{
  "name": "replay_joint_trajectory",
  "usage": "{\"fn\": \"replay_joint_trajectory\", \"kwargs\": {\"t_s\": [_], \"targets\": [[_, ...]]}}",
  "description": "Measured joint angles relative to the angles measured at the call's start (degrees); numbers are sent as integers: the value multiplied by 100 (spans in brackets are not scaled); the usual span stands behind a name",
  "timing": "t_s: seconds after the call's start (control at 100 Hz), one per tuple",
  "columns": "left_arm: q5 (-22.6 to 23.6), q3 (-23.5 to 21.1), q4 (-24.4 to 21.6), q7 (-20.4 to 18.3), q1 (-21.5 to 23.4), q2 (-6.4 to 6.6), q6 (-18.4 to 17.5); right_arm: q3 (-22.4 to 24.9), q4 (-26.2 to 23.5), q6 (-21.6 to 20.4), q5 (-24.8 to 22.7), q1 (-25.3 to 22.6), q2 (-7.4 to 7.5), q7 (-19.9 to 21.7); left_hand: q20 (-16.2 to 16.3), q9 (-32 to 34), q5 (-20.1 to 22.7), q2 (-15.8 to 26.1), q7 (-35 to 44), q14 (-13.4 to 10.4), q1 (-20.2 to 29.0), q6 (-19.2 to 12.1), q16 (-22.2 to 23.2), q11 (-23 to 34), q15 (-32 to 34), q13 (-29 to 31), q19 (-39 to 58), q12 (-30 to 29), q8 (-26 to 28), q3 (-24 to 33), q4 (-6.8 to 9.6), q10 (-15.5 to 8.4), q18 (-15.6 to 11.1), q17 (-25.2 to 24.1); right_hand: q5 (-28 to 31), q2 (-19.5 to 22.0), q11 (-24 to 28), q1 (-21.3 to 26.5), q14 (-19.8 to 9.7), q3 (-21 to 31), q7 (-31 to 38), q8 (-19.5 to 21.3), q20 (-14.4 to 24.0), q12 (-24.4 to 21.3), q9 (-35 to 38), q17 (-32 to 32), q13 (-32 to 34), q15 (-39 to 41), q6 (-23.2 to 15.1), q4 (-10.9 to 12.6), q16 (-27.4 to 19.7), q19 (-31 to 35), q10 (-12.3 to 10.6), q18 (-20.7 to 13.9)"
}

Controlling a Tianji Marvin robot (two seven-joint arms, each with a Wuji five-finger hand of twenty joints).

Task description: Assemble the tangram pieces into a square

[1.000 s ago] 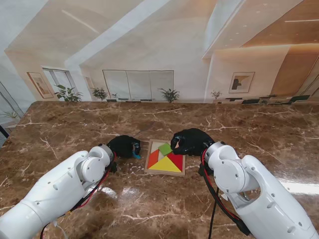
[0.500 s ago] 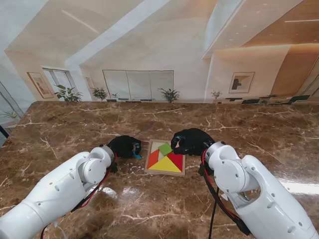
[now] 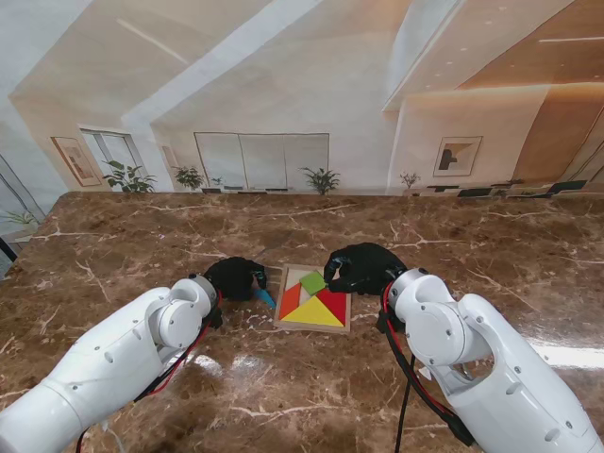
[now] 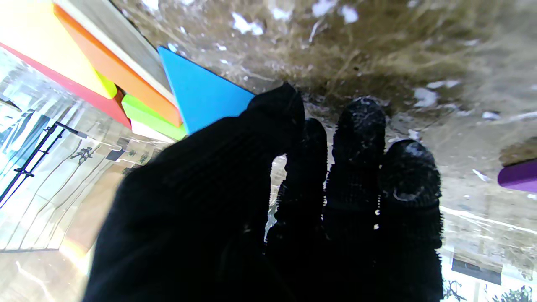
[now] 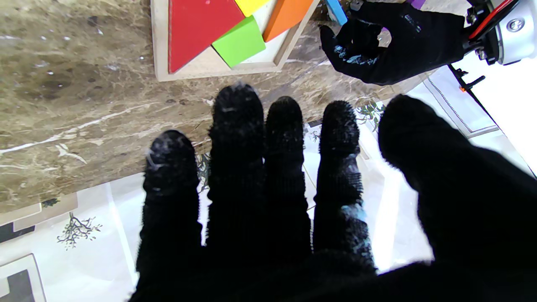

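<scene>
The left hand (image 3: 236, 278), wrapped in a black knit glove, is parked just left of the tray. Its thumb and fingers are curled together, and a flat blue triangle (image 4: 200, 94) pokes out from under the thumb tip in the left wrist view; whether it's actually pinched or just touched can't be told. That triangle lies on the stone right against the tray's outer edge, glossy and sharp-cornered. A bit of a purple piece (image 4: 518, 176) is seen off to the hand's other side, lying on the marble.

The right hand (image 3: 361, 268), same fuzzy black glove, is held over the tray's far right corner, next to the green piece. From its wrist view the fingers (image 5: 237, 138) are seen bent partway forward, close side by side with the thumb splayed off, and nothing is gripped.

Between the hands sits the shallow square tray (image 3: 284, 300), pale wood with a thin raised rim. Inside it are laid a big red triangle (image 3: 333, 303), a yellow triangle (image 3: 314, 316), an orange piece (image 3: 290, 300) and a small green square (image 3: 312, 282), all flat and brightly painted, with bare wood left showing around the green one.

Everything rests on a polished brown marble worktop (image 3: 142, 245) with white veining, shiny enough that the room is mirrored in it.
</scene>
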Motion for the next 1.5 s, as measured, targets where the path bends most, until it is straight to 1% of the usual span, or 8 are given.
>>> {"fn": "replay_joint_trajectory", "kwargs": {"t_s": [0.18, 0.34, 0.52, 0.61, 0.96, 1.15, 1.34, 1.5], "targets": [[66, 49, -20, -11, -18, 11, 38, 8, 0, -2, 2, -3, 0, 0, -76, 121, 168, 0, 40, -11, 0, -22, -4, -11, -5, 63, 0, -4, -5, -1, 0, -2, -1, 37, 0, 0, 0, 0, 0, 0, 1, -7, -1, 0, 0, 0, 0, 0, 1, 0, -2, 0, 2, 0], [66, 77, -25, -16, -34, 11, 94, 20, 0, 2, 3, -7, 2, 24, -76, 121, -19, 0, -24, -10, -152, -28, -127, -127, 83, 48, 0, -4, -6, -159, 0, -2, -1, -65, 0, 0, 0, 0, 0, 0, 1, -48, -2, 0, 0, 0, 0, 0, 5, 0, -2, 0, 4, 0], [70, 117, -33, -97, -70, 14, 155, 21, -4, 5, 5, -9, 7, 57, 9, -30, -651, 0, -1143, 58, -818, 6, -427, 185, 627, -233, -1, -300, -437, -91, -109, -2, 26, -297, 0, 0, 0, 0, 0, 0, 3, -137, -4, 0, 59, 0, 0, 0, 53, 0, -3, 0, 6, 0], [16, 146, -19, -124, -91, 14, 150, 25, -6, 25, 12, -13, 8, 65, 64, -161, -877, 0, -1136, 146, -829, -134, -427, 369, 813, -326, 12, -353, -446, -70, -111, -2, 77, -385, 0, 0, 0, 0, 0, 0, 5, -163, -5, 0, 59, 0, 0, 0, 57, 0, -3, 0, 7, 0], [-130, 208, 117, 40, -95, -42, 10, 29, -9, 59, 43, -22, 12, 86, 888, -257, -976, 147, 298, 381, -881, -988, -226, 620, 1656, -871, 459, 63, 126, -123, -111, -89, 230, -1205, 0, 0, 0, 0, 1, 0, 58, -232, -6, 0, 59, 0, 0, 0, 57, -19, -3, 0, 10, 0], [-273, 203, 220, 127, -95, -91, -132, 29, -9, 70, 48, -22, 13, 92, 982, -257, -601, 147, 747, 382, -876, -1167, -212, 652, 1884, -979, 526, 311, 276, -195, -111, -120, 231, -1391, 0, 0, 0, 0, 5, -1, 62, -241, -6, 0, 59, 0, 67, 10, 58, -20, -4, 0, 10, 0], [-312, 209, 242, 206, -75, -127, -137, 29, -10, 82, 48, -21, 14, 101, 1046, -189, -167, 498, 2109, 376, -876, -1496, -214, 795, 1978, -1009, 534, 375, 257, -399, -111, -121, 236, -1399, 0, 0, 0, 0, 5, -1, 63, -295, -6, 0, 59, 0, 67, 10, 58, -21, -4, 1, 10, 0], [-314, 209, 251, 255, -60, -146, -135, 29, -9, 85, 48, -21, 14, 95, 1046, -69, -113, 599, 2213, 375, -827, -1515, -216, 849, 2032, -995, 545, 426, 247, -413, -111, -121, 240, -1324, 0, 0, 0, 0, 5, -1, 65, -296, -6, -1, 59, 0, 67, 10, 58, -56, -4, 1, 10, 0]]}}
